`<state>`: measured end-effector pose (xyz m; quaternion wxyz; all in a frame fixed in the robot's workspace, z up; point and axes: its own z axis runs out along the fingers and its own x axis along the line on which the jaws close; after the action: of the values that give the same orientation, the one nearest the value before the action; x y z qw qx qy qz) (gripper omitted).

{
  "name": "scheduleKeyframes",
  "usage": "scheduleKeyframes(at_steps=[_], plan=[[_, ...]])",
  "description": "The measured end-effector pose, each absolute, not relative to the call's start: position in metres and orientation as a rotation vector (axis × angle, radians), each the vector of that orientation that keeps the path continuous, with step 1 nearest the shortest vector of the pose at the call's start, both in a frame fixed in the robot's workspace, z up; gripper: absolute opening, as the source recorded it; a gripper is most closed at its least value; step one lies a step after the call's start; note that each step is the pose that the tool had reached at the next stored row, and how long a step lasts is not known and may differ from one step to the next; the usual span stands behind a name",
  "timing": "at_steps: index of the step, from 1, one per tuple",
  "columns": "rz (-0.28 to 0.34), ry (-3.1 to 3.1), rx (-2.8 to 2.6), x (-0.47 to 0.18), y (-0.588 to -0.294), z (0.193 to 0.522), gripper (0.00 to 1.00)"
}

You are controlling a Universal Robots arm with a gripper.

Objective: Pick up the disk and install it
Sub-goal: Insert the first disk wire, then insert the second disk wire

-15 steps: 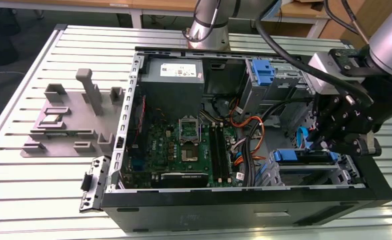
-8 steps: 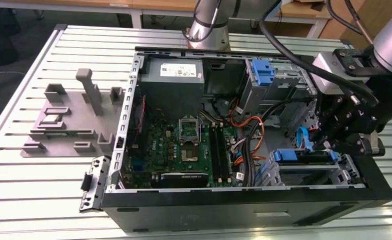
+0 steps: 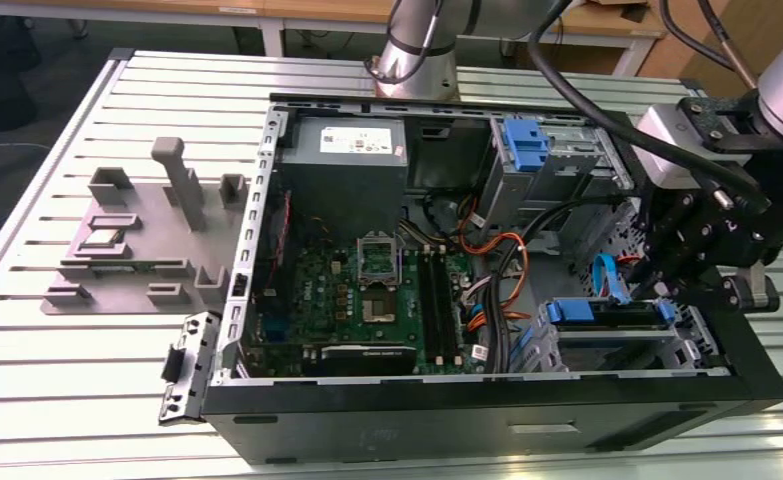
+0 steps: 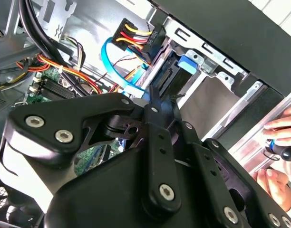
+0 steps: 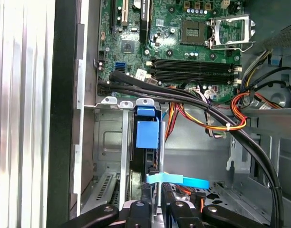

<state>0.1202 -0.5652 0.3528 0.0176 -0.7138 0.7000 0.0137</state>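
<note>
In the exterior view an open computer case [image 3: 498, 400] lies on its side on a slatted metal table [image 3: 71, 380]. The gripper [image 3: 651, 290] hangs over the drive cage at the case's corner toward the exterior view's right. The disk [image 3: 605, 312] sits in that cage with its blue carrier end facing the motherboard [image 3: 364, 290]; its long axis runs across the cage toward the exterior view's right. A grey fixture block [image 3: 144, 235] stands on the table to the exterior view's left, well apart from the case.

In the second wrist view the black gripper fingers [image 4: 157, 107] reach down at the disk's [image 4: 171, 78] rear edge, close together, just beside a blue data cable [image 4: 118, 78]; whether they pinch anything cannot be told. A person's hand [image 4: 278, 152] rests outside the case wall.

In the first wrist view the disk [image 5: 146, 137] stands edge-on in the cage slot, its blue tab pointing at the motherboard [image 5: 183, 38], its long axis running back toward the gripper [image 5: 155, 199].
</note>
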Motion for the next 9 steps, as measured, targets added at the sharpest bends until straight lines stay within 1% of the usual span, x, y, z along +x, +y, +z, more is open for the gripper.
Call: scheduleKeyframes(at_steps=[9], plan=[[0.043, 2.175, -2.218, 0.1202, -0.5651, 0.3547, 0.24]])
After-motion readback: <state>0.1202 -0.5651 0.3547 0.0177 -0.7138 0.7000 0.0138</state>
